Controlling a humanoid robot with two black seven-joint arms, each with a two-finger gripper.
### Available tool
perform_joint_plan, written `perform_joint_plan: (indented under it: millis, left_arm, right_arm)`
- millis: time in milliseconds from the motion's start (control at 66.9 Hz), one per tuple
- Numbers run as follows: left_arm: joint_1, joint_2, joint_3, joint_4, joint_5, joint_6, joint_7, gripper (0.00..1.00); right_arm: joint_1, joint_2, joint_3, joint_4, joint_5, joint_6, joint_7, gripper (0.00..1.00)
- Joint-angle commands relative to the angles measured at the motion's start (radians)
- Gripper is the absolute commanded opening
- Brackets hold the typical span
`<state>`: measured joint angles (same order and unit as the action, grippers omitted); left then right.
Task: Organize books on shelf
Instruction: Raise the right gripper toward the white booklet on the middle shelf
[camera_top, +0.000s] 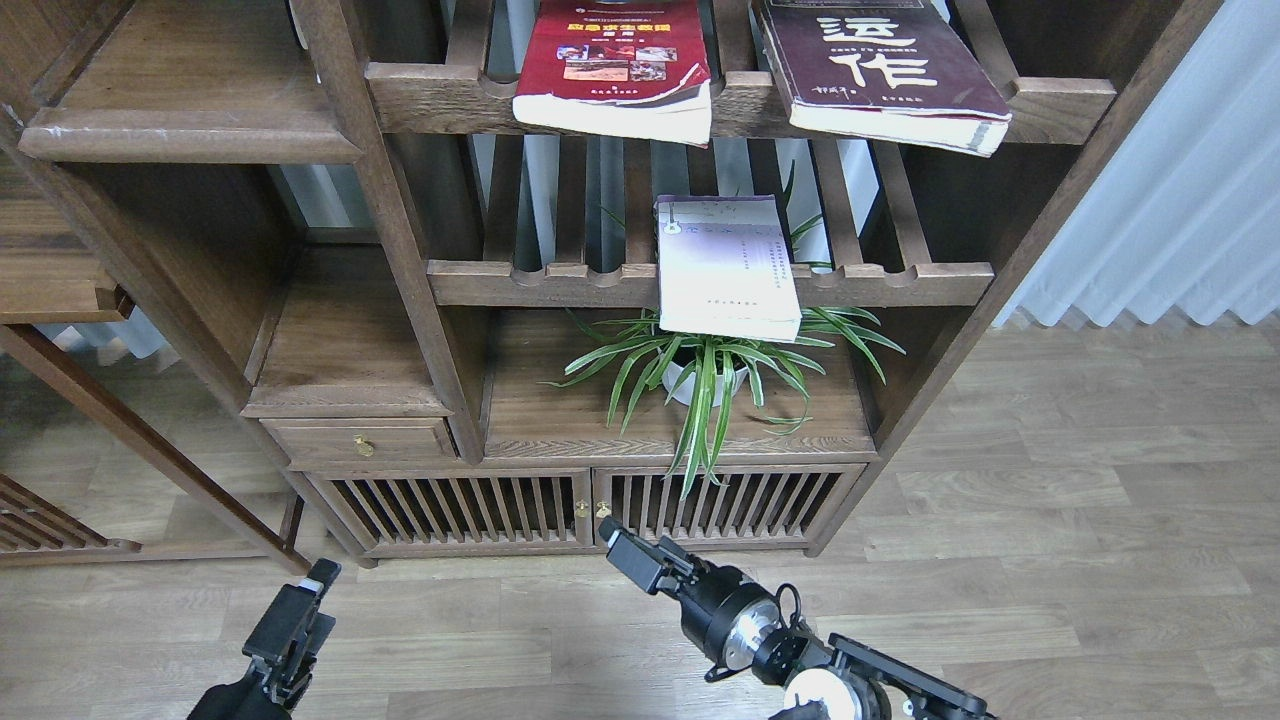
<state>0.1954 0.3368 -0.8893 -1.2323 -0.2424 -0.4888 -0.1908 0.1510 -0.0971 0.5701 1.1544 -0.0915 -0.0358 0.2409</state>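
**Figure. Three books lying flat on slatted racks, with both arms low and empty, before sorting onto the solid shelf.**

From left to right: the shelf (190, 135), a solid dark plank with a rounded front lip, sits at the cabinet's upper left corner and appears bare. The left gripper (322, 575) hangs low over the floor, holding nothing; its finger spacing cannot be told. The red book (615, 70) overhangs the upper rack's (440, 100) front rail. Below it, the lavender book (725, 268) overhangs the lower rack's (880, 285) front rail above a potted plant (705, 370). The right gripper (632, 555) is empty, its fingers seemingly close together. The maroon book (885, 70) lies toward the upper rack's right end. The overhanging front edges probably offer the grippers a place to grip.
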Motion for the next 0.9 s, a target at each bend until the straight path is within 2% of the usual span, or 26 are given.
perform_joint_plan:
  millis: [0, 45, 105, 164, 284, 508, 748, 882]
  left_arm:
    - [-0.001, 0.001, -0.008, 0.013, 0.000, 0.000, -0.009, 1.00]
    - [-0.002, 0.001, -0.008, 0.013, 0.003, 0.000, 0.001, 1.00]
    - [-0.011, -0.001, -0.013, 0.016, 0.008, 0.000, -0.018, 1.00]
    - [-0.027, -0.001, -0.013, 0.033, 0.008, 0.000, -0.018, 1.00]
    - [-0.070, -0.010, -0.013, 0.108, 0.008, 0.000, -0.013, 1.00]
    - [-0.071, -0.015, -0.028, 0.120, 0.006, 0.000, -0.019, 1.00]
    - [-0.073, -0.047, -0.028, 0.128, 0.005, 0.000, -0.021, 1.00]
    - [-0.117, -0.048, -0.028, 0.181, 0.005, 0.000, -0.018, 1.00]
  right_arm:
    - [0.007, -0.004, -0.003, -0.004, -0.004, 0.007, 0.000, 1.00]
    - [0.009, -0.004, -0.003, -0.005, -0.005, 0.007, 0.000, 1.00]
    - [0.010, -0.010, -0.003, -0.008, -0.005, 0.010, 0.001, 1.00]
    - [0.010, -0.018, -0.007, -0.010, -0.005, 0.037, 0.009, 1.00]
    - [-0.010, -0.030, 0.001, -0.048, -0.008, 0.215, 0.015, 1.00]
    - [-0.001, -0.026, 0.005, -0.217, -0.008, 0.516, 0.018, 1.00]
    - [0.012, -0.024, 0.004, -0.254, -0.005, 0.524, 0.018, 1.00]
    - [0.013, -0.026, -0.003, -0.243, -0.002, 0.524, 0.017, 1.00]
